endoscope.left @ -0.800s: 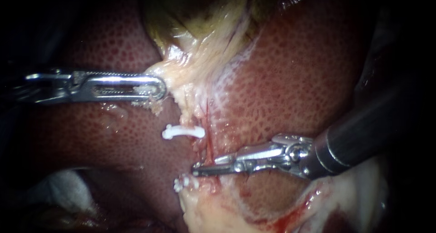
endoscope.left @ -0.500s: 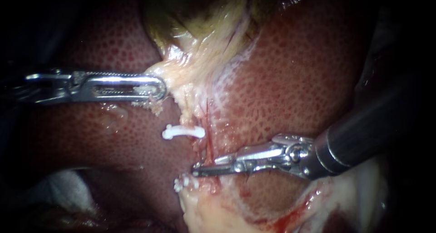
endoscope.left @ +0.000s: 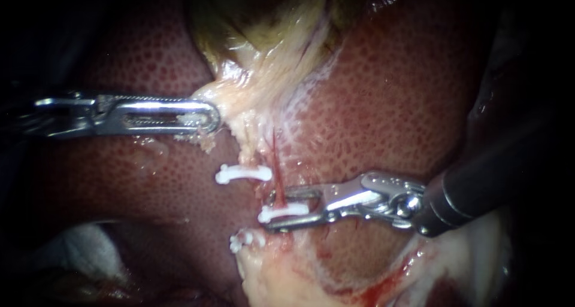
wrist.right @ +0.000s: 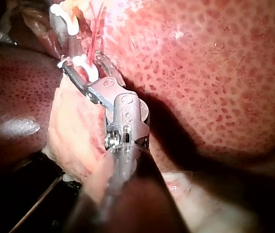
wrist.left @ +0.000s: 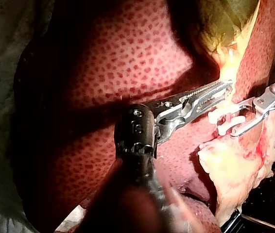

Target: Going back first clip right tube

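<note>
Clip sits across the right tube, a thin red strand running down beside the liver. Right instrument: end effector apart, one jaw on either side of the clip, not clamping it. Left instrument: end effector clamped on pale gallbladder tissue. Judgement: the clip looks placed. Withdrawal remains, as the jaws have not yet cleared it.
</note>
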Motion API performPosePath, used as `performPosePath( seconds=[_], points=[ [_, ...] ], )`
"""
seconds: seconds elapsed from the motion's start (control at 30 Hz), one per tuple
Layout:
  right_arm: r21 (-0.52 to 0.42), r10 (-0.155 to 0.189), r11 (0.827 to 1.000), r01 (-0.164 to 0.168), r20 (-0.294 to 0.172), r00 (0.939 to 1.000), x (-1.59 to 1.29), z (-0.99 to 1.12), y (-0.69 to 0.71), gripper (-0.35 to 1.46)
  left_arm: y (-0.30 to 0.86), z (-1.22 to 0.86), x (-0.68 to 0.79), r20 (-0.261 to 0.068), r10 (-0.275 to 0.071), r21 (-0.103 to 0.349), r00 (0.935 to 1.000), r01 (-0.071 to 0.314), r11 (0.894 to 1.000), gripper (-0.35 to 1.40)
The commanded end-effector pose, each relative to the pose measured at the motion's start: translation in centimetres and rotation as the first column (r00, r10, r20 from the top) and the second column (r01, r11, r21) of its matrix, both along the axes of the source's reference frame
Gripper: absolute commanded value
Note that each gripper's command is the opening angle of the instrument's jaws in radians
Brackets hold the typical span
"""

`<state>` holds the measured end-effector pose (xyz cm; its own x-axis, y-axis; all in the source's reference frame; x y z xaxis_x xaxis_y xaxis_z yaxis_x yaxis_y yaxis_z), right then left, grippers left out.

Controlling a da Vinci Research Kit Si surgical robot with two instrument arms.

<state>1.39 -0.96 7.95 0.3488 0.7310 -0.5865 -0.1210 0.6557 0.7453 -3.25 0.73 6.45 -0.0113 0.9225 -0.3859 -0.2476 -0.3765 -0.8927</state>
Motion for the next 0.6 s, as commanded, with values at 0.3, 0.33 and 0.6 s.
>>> performPosePath(
  seconds=[0.3,0.33,0.6],
  points=[
    [-0.085,-0.048,0.995,0.046,-0.029,0.9984,-0.53,-0.38,0.3,0.49,-0.01,0.02,0.0,0.0,0.0,-0.001,1.0,0.0,1.0,-0.35],
    [-0.096,-0.072,0.993,0.067,-0.043,0.9965,-0.63,-0.46,0.33,0.49,-0.01,0.02,0.0,0.0,0.0,-0.001,1.0,0.0,1.0,-0.35],
    [-0.146,-0.116,0.984,0.104,-0.074,0.9905,-0.92,-1.07,0.57,0.49,-0.01,0.05,-0.01,-0.001,0.0,-0.002,1.0,0.0,1.0,-0.35]
  ],
)
